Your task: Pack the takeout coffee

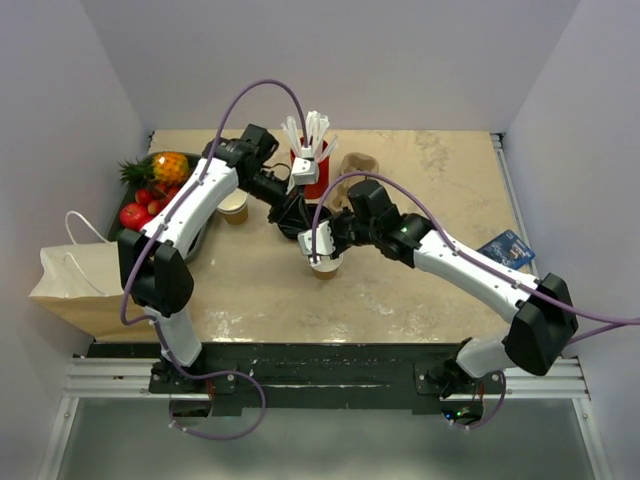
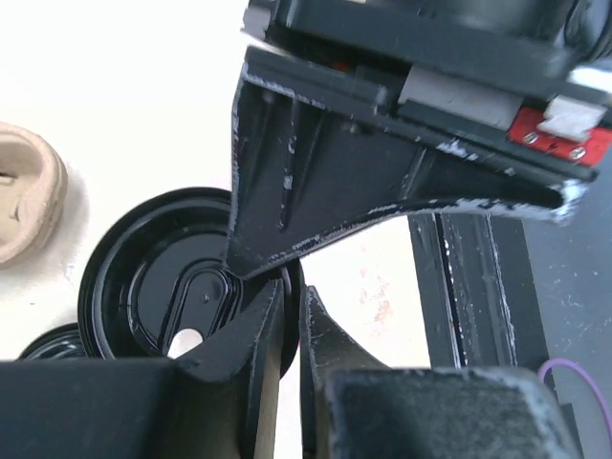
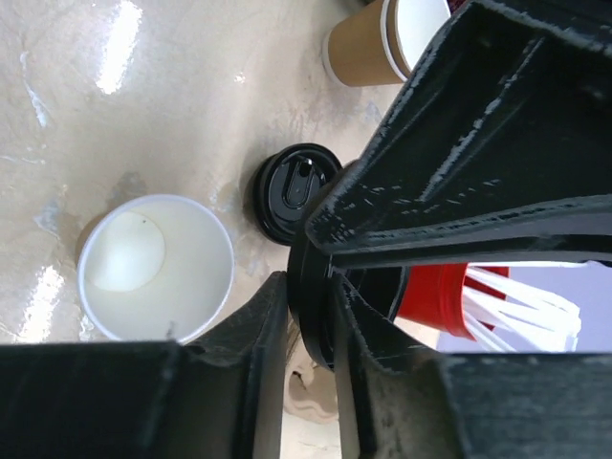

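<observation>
Little is done yet. The cup (image 3: pixel 158 263) stands open on the counter (image 1: pixel 420 290), just beside the right tool (image 3: pixel 308 304). Its lid (image 2: pixel 143 277) hangs in the air, with the left tool (image 2: pixel 292 311) clamped on its rim and the right tool pinching the same lid. Left to do, I judge: seat the lid, then move the cup into the bag (image 1: pixel 75 285) at the left edge.
</observation>
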